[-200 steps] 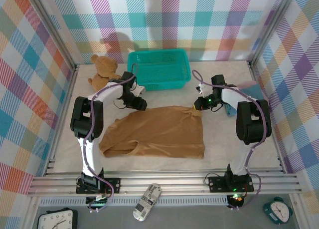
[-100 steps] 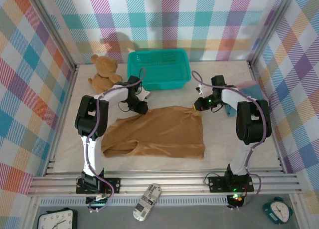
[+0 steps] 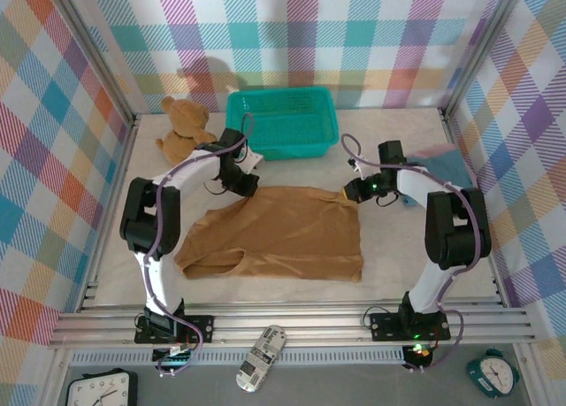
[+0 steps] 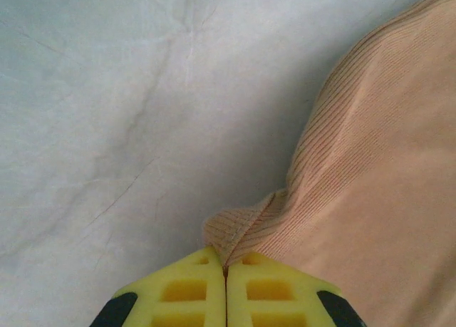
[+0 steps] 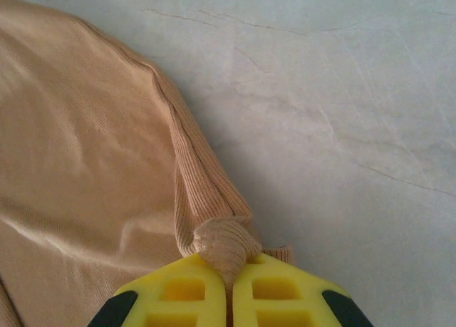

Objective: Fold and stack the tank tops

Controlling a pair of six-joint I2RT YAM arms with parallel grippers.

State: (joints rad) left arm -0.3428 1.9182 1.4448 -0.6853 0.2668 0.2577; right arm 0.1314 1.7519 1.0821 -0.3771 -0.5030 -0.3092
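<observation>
The white worktop (image 3: 402, 247) carries an ochre brown cloth tank top (image 3: 283, 238) spread at centre, a teal plastic mesh basket (image 3: 283, 134) at the far edge, and a brown plush teddy bear (image 3: 183, 123) far left.

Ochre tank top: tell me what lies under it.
The ochre tank top lies on the white table cover, which shows all round it. Anything beneath the cloth is hidden. Left pincer and right pincer pinch its far corners.

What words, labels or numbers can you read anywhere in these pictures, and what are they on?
Nothing reads clearly.
On the white device by the near rail: dark label, too blurred.
On the black clock and the teal clock: dial numbers too small.
On the ochre tank top and teal basket: no print seen.
</observation>
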